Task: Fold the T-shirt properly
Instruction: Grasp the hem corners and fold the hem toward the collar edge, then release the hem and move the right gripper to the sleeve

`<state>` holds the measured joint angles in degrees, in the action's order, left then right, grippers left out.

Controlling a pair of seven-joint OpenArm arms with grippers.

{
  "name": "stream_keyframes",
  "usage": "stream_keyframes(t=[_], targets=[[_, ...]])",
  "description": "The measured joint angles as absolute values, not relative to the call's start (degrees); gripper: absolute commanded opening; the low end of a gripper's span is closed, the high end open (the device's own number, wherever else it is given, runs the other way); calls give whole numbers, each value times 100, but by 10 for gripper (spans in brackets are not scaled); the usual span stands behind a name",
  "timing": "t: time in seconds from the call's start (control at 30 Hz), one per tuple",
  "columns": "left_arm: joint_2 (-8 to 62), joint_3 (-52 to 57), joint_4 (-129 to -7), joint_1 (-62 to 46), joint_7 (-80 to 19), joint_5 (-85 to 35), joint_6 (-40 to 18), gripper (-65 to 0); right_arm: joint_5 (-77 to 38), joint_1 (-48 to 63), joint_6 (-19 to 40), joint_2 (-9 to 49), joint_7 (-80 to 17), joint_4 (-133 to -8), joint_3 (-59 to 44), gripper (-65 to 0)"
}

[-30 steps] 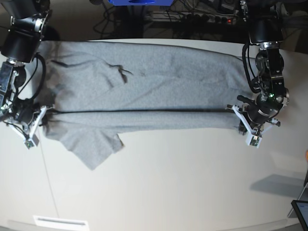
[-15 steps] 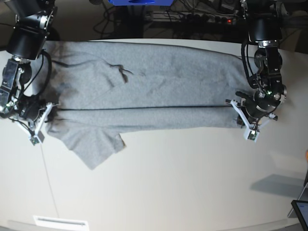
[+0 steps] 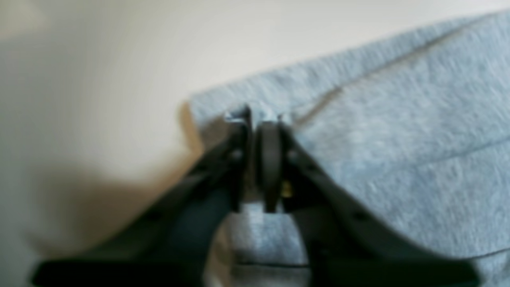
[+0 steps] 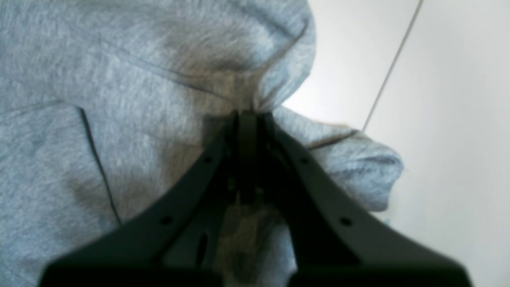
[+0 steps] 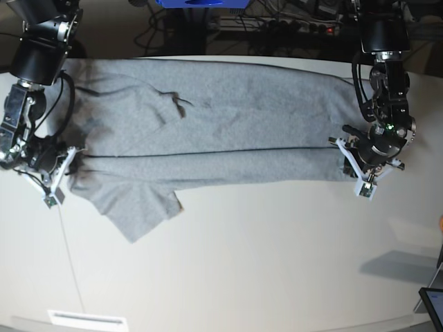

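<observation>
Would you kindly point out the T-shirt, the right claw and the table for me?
T-shirt (image 5: 235, 111): base view, the middle of its flat grey body.
Right claw (image 4: 248, 116): right wrist view, the tips pinching the fabric.
Table (image 5: 277, 263): base view, bare white surface.

Heather-grey T-shirt (image 5: 221, 124), black pincers, off-white table (image 5: 263, 263)
</observation>
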<state>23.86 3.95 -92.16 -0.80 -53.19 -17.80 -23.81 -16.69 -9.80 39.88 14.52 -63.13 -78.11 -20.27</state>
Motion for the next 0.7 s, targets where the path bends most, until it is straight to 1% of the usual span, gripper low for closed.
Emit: stream_keyframes(t=[0.07, 0.2, 0.33, 0.7], targets=[[2436, 395, -9404, -187, -5312, -1800, -2381, -430, -1669, -980, 3990, 1455, -6313, -7811, -2027, -638], [2447, 397, -9690, -390, -5380, -1789, -2386, -428, -1671, -980, 3988, 1452, -6375, -7811, -2027, -638], [2449, 397, -9974, -414, -5765, -1791, -2383, -428, -1673, -980, 3988, 1455, -6547, -7813, -2027, -638], [2453, 443, -10892, -860, -5999, -1804, -2386, -428, -1678, -980, 3990, 1455, -6613, -7819, -2027, -640]])
